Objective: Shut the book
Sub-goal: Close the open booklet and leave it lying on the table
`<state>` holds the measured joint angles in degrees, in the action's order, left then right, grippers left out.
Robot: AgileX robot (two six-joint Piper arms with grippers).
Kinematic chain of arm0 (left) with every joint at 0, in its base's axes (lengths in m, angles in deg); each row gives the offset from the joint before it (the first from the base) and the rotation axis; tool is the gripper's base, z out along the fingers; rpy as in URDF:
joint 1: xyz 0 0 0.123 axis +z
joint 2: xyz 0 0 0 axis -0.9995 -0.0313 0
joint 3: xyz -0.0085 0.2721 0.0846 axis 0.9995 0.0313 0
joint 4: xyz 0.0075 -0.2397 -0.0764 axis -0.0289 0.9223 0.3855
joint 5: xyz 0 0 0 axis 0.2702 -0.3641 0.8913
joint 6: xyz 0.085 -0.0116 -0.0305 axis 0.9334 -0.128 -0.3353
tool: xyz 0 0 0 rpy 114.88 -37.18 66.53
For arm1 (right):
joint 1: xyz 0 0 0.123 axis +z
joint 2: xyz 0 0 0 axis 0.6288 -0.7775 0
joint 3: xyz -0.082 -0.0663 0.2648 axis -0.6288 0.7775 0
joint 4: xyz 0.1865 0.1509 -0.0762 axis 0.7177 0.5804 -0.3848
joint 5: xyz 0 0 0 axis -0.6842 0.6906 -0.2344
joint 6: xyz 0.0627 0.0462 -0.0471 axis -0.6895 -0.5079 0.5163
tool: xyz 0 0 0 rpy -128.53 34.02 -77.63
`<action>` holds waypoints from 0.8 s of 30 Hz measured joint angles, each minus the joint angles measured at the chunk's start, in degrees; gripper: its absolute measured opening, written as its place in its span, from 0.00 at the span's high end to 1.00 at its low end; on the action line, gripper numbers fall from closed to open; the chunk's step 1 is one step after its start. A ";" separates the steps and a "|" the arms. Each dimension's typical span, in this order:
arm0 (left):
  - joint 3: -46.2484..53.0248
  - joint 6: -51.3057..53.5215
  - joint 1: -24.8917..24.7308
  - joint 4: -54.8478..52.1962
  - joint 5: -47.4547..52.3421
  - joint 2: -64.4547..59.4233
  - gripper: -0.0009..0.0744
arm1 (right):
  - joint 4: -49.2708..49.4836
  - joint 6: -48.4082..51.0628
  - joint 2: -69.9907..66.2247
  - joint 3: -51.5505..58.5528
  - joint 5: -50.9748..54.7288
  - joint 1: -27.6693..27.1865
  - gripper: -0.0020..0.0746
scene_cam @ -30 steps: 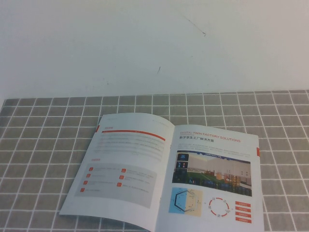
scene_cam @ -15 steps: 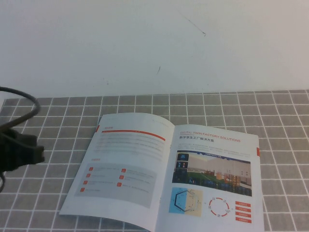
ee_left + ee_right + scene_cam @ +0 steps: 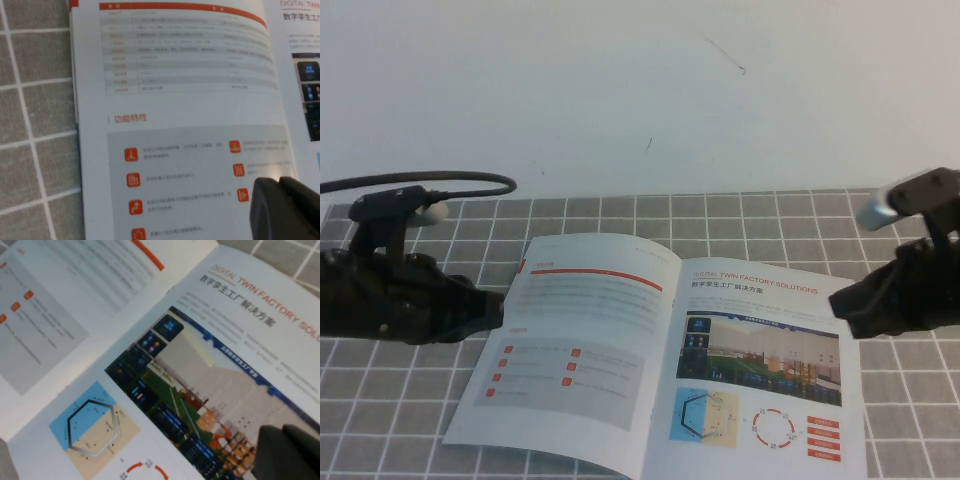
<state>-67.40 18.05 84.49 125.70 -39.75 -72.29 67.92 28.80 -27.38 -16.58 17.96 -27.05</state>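
**High view.** You see the book lying open and face up on the grey tiled table cover. Its left page bows slightly upward near the spine. The left gripper sits just beside the outer edge of that page, with its tip pointing at the page. The right gripper sits just beside the outer edge of the right page. You cannot tell from here whether either one touches the paper. A black cable arcs above the left arm.

**Left wrist view.** The left page fills the frame, with its orange header bar, a table and a grey panel of orange icons. The left gripper hangs over that panel. Its fingers are pressed together and grasp nothing.

**Right wrist view.** You see the right page, headed "DIGITAL TWIN FACTORY SOLUTIONS", with a factory illustration and a hexagon diagram. The right gripper hangs over the illustration. Its fingers are likewise clenched and empty.
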 joint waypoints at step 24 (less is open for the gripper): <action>-16.48 -1.03 0.00 -15.61 -11.51 -27.57 0.99 | 2.78 2.90 -20.88 -2.73 -9.07 7.79 0.98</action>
<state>-83.89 17.02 84.49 110.09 -51.26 -99.86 70.70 31.70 -48.26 -19.31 8.90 -19.26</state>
